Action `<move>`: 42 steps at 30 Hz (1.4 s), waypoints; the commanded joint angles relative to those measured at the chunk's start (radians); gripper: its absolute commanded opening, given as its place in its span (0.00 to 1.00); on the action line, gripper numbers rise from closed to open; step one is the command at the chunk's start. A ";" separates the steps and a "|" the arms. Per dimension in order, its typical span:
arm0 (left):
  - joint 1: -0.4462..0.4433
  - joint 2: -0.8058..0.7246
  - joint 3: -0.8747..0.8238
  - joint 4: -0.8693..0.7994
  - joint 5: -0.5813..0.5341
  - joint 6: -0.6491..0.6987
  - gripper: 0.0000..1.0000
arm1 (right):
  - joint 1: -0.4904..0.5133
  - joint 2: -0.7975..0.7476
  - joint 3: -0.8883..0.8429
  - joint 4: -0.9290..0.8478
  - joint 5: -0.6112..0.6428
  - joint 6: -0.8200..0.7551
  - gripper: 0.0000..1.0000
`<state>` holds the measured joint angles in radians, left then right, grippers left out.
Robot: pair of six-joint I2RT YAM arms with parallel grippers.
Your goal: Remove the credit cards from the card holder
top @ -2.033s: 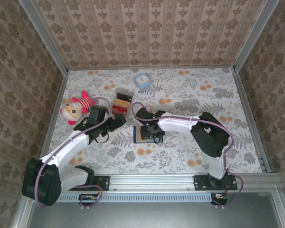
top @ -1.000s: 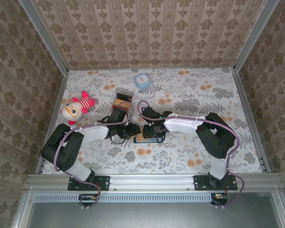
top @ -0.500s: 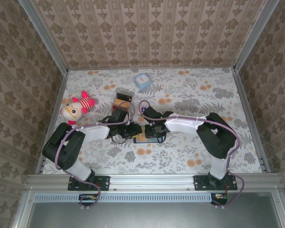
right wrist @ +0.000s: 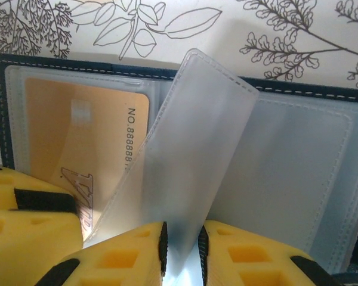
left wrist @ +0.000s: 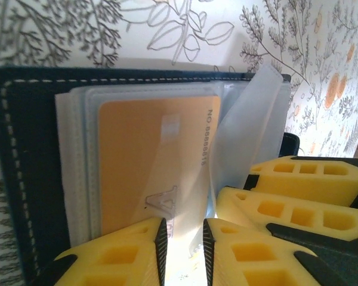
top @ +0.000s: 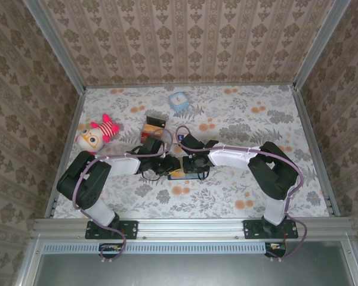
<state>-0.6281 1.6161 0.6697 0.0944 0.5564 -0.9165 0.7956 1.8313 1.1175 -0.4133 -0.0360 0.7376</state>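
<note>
top view: your left gripper (top: 169, 166) has swung in from beside the plush toy (top: 94, 136) and now meets the right gripper (top: 192, 165) over the open card holder (top: 185, 174), mid-table. the red-and-tan box (top: 154, 128) sits just beyond the left wrist. bare cloth lies toward the near rail, so pull that way.

left wrist: the jaws have drawn narrow at the lower edge of the orange credit card (left wrist: 149, 161), which is still inside its pocket. i cannot tell whether they bite. the other pincer's yellow pads (left wrist: 340, 186) crowd just beside.

right wrist: the jaws are still part open at the clear sleeve leaf (right wrist: 191, 143), with a gap between the tips.
</note>
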 commanded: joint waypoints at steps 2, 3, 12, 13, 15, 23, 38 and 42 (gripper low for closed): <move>-0.007 0.015 0.023 0.015 0.009 0.004 0.20 | -0.002 -0.049 -0.026 0.015 -0.030 0.023 0.24; -0.007 0.018 0.024 0.013 0.007 0.006 0.20 | -0.002 -0.057 -0.029 0.022 -0.034 0.024 0.25; -0.007 0.057 0.008 0.115 0.056 -0.025 0.24 | -0.005 -0.141 -0.053 0.047 -0.031 0.039 0.35; -0.007 0.058 0.008 0.129 0.065 -0.028 0.24 | -0.006 -0.155 -0.061 0.053 -0.026 0.043 0.35; -0.007 0.057 0.005 0.155 0.080 -0.036 0.26 | -0.010 -0.182 -0.075 0.058 -0.015 0.051 0.37; -0.010 0.063 0.011 0.239 0.149 -0.051 0.32 | -0.030 -0.300 -0.139 0.063 0.064 0.092 0.42; -0.074 0.146 0.139 0.227 0.121 -0.073 0.43 | -0.091 -0.481 -0.260 0.062 0.152 0.137 0.55; -0.057 0.097 0.131 0.153 0.094 -0.050 0.48 | -0.096 -0.466 -0.255 0.085 0.088 0.094 0.61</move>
<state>-0.6979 1.7519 0.7910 0.3092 0.6712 -0.9764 0.7036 1.3720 0.8703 -0.3450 0.0902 0.8597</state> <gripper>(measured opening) 0.471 0.598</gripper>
